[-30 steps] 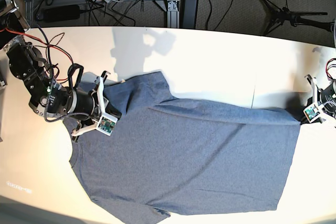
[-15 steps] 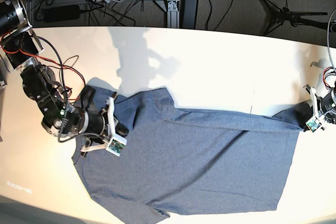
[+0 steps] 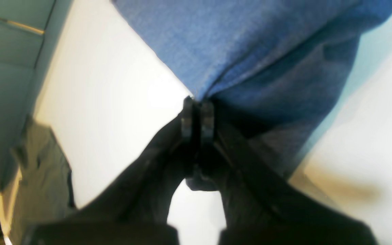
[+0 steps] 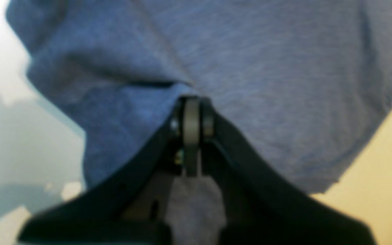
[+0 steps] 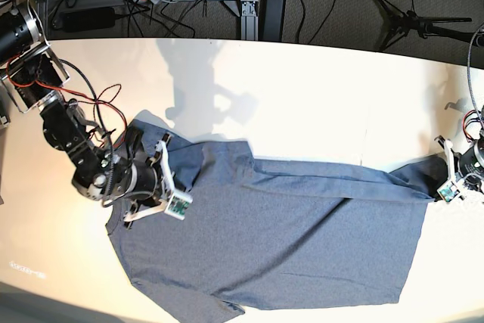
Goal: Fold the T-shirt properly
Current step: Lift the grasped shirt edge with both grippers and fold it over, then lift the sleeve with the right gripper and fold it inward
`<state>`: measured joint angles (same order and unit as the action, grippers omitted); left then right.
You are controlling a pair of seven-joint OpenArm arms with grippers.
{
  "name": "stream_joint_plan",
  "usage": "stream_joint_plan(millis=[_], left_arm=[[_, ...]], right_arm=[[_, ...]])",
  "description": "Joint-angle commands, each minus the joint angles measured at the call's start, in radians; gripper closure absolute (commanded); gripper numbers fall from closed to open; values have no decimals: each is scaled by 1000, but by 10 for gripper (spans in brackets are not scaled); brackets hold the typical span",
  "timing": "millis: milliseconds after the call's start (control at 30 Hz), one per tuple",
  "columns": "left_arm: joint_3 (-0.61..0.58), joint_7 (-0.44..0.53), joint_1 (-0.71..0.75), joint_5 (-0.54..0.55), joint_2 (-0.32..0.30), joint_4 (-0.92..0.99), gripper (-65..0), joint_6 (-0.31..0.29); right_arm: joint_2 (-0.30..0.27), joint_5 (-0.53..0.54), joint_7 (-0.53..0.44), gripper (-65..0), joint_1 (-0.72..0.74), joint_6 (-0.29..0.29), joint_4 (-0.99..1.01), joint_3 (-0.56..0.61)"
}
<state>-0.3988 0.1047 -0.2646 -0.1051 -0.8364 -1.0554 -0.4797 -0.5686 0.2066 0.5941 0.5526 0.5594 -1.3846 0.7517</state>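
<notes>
The heathered blue-grey cotton T-shirt (image 5: 280,240) lies spread across the pale tabletop (image 5: 318,104), its far long edge pinched at both ends. Over the last second that edge has been carried toward the near side: the folded-over band is wider than it was, and the flap now overlaps more of the body. This reads as a lengthwise fold under way, not yet laid flat. The right end effector (image 4: 192,102) is clamped tight on the cloth at the shoulder end, having travelled nearer and lower in the base view. The left end effector (image 3: 197,102) is likewise shut on the hem corner, which trails out to it at the tabletop's edge.
</notes>
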Motion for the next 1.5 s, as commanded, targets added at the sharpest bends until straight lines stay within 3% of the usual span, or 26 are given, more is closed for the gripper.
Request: stream_joint_plan(millis=[0, 167, 467, 500, 567, 600, 633, 667, 767, 833, 967, 1200, 1367, 1400, 1467], left_arm=[[-18, 19, -36, -8, -25, -8, 0, -2], [-126, 19, -79, -50, -25, 3, 0, 100], [-132, 19, -131, -44, 3, 79, 0, 101], [-132, 19, -134, -41, 5, 81, -37, 102], [-132, 19, -137, -37, 6, 82, -187, 102], [-132, 18, -137, -18, 6, 82, -266, 103], [-132, 18, -137, 2, 5, 82, -312, 117], [-132, 16, -137, 16, 5, 82, -321, 150], [-132, -27, -145, 78, 5, 79, -320, 273], [-132, -97, -167, 147, 5, 76, -320, 282], [-132, -166, -202, 235, -2, 45, -320, 216], [-128, -195, -203, 279, -43, -29, -320, 204], [-128, -320, -180, 398, -48, -87, -313, 66], [-128, -327, -165, 401, -48, -107, -298, 64], [-128, -330, -134, 397, -48, -146, -185, 64]], right_arm=[[-10, -9, -14, 0, 40, 39, -9, 13], [-10, -43, -14, 0, 51, 36, -8, 66], [-10, -77, -34, 0, 51, 35, 18, 66], [-10, -77, -45, -93, 51, 34, 20, 66], [-10, -76, -63, -312, 51, 29, 28, 66], [-10, -76, -76, -391, 51, 29, 34, 66], [-10, -76, -84, -440, 51, 28, 37, 66], [-10, -76, -87, -445, 51, 27, 39, 66], [-10, -67, -90, -445, 56, 19, 36, 63], [-10, -35, -89, -445, 56, 20, 32, 40], [-10, 93, -85, -445, 56, 20, 28, -68], [-11, 306, 33, -444, 56, 25, 27, -261], [-10, 396, 62, -439, 22, 30, 25, -268], [-10, 406, 62, -395, 10, 30, 22, -268], [-10, 403, 63, -176, -20, 29, 11, -268]])
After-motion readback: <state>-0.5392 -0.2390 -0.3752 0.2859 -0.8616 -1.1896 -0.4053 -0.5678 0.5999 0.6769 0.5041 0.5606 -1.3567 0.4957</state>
